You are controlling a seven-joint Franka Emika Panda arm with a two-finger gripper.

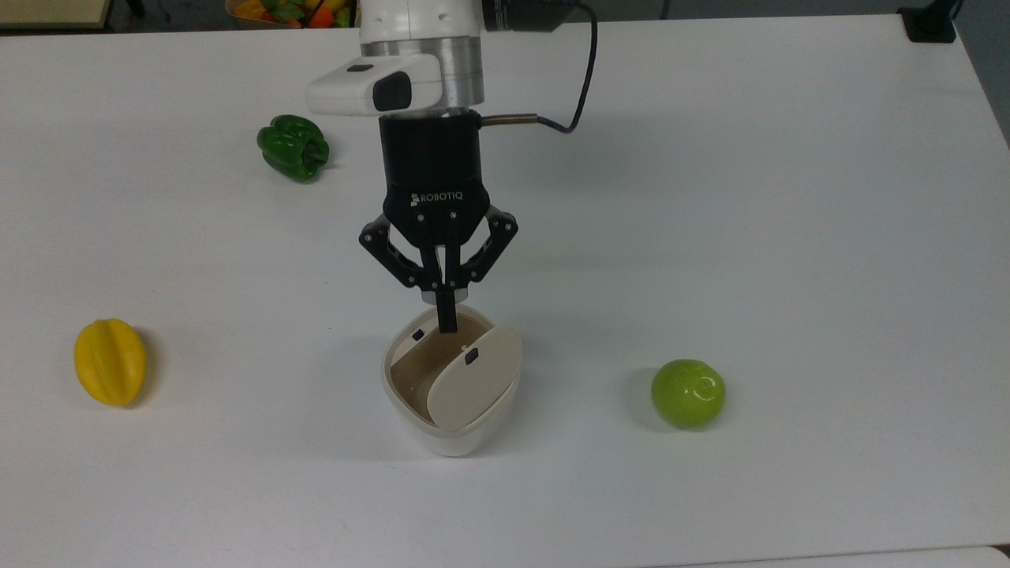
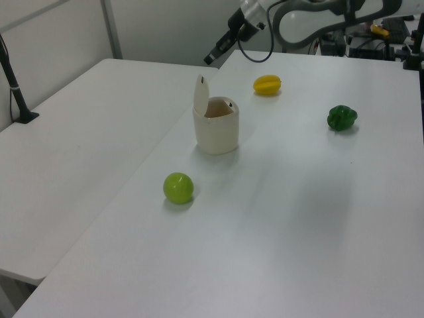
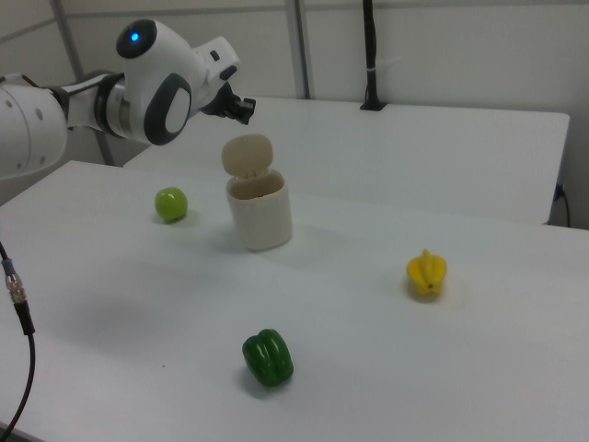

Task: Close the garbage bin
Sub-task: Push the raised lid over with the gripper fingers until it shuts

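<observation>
The white bench carries everything, with a second white bench butted against it on the left view's left. The robot arm reaches in from the top view's upper edge, its black end effector pointing down with the fingers pressed together into one thin tip that sits above the far rim of the bin's opening in the top view. In the left view the end effector hangs well above the bin and beyond it.

The garbage bin stands upright near the middle of the bench, cream-white, between the starfruit and the lime. Its beige lid is swung up on edge at the top view's right side of the opening, leaving the bin open; a small black square mark shows on the lid.

The lime-green round fruit lies at the top view's right of the bin, the yellow starfruit well apart at the top view's left, and the green bell pepper at the top view's upper left, near the arm.
</observation>
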